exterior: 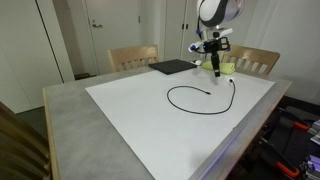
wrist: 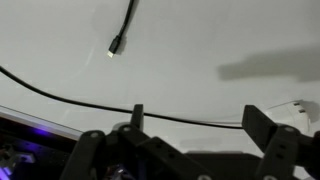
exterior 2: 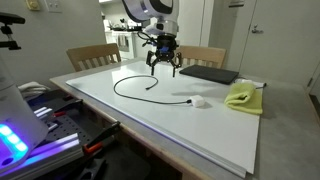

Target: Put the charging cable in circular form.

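The charging cable (exterior: 168,96) is a thin black cord lying in an open, incomplete loop on the white sheet, with its small plug (wrist: 114,45) pointing into the loop. It also shows in an exterior view (exterior 2: 117,90) and in the wrist view (wrist: 60,98). My gripper (exterior: 213,68) hangs above the far part of the cable, near the black pad, and also shows in an exterior view (exterior 2: 163,62). In the wrist view its fingers (wrist: 198,120) are spread apart with the cord running across below them. It holds nothing.
A flat black pad (exterior: 172,67) lies at the far side of the white sheet (exterior: 130,110). A yellow-green cloth (exterior 2: 243,96) lies beside it. Two wooden chairs (exterior: 133,57) stand behind the table. A small white piece (exterior 2: 198,101) lies at the cable's other end.
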